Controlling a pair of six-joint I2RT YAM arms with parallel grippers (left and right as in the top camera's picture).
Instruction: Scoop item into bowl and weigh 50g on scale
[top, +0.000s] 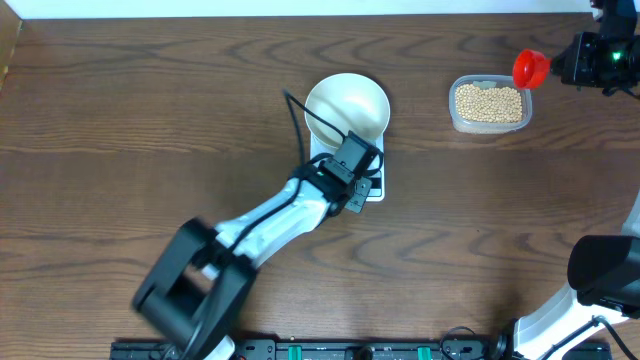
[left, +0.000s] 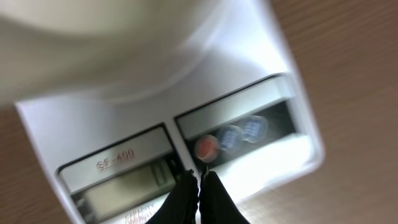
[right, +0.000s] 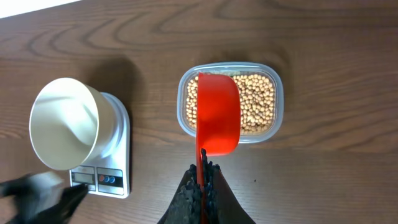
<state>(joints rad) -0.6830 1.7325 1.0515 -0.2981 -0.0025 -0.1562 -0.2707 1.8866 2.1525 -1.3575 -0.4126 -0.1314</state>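
Overhead centre: left gripper (left: 199, 180) pinched shut over scale (left: 112, 118); upper right, right gripper (right: 203, 177) clamps red scoop (right: 217, 118) above beans (right: 258, 102).

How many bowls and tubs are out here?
2. The white bowl sits on the scale near the middle of the overhead view. The clear tub of beans stands apart, to its right in that view. Neither seems to hide the other.

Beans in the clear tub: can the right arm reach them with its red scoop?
Probably yes. The right fingers hold the red scoop over the open tub, and nothing lies between it and the beans.
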